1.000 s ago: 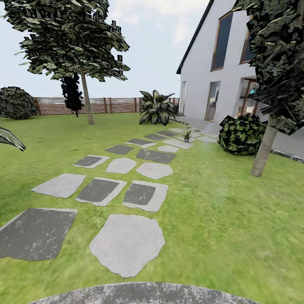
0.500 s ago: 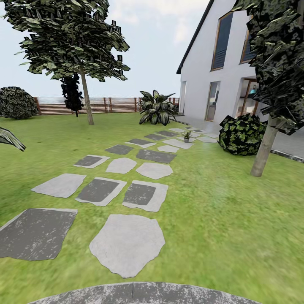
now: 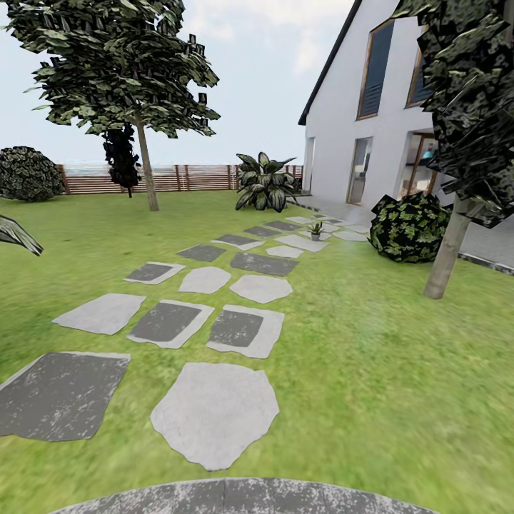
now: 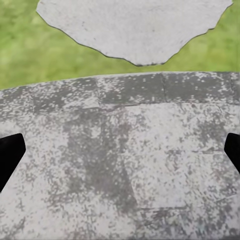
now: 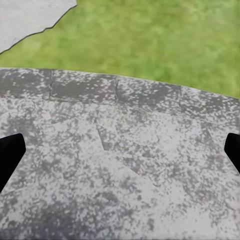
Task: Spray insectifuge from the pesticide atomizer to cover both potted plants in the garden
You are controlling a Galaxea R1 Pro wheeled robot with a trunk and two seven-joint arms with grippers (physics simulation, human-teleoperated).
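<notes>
While both pincers, left [image 4: 120,155] and right [image 5: 120,155], hang with fingers spread apart over the paved patch [image 4: 125,165], one potted plant [image 3: 315,230] stands far ahead on the stepping stones [image 3: 214,410]. No atomizer is visible. Driving straight to the plant risks arriving empty-handed.

- Even, bright daylight is seen across the lawn [image 3: 371,357]; no cast shadows are found under the trees [image 3: 114,64] or the bush [image 3: 408,227].
- Sky is rendered pale and washed out; no glare is recorded.
- Grass in the near foreground is smeared and soft; foliage is blocky.
- The house [image 3: 371,107] leans, stretched toward the frame edge.
- In both wrist views the paving [image 4: 125,165] is grainy, and the fingertips [image 5: 10,155] are rendered as flat black shapes.
</notes>
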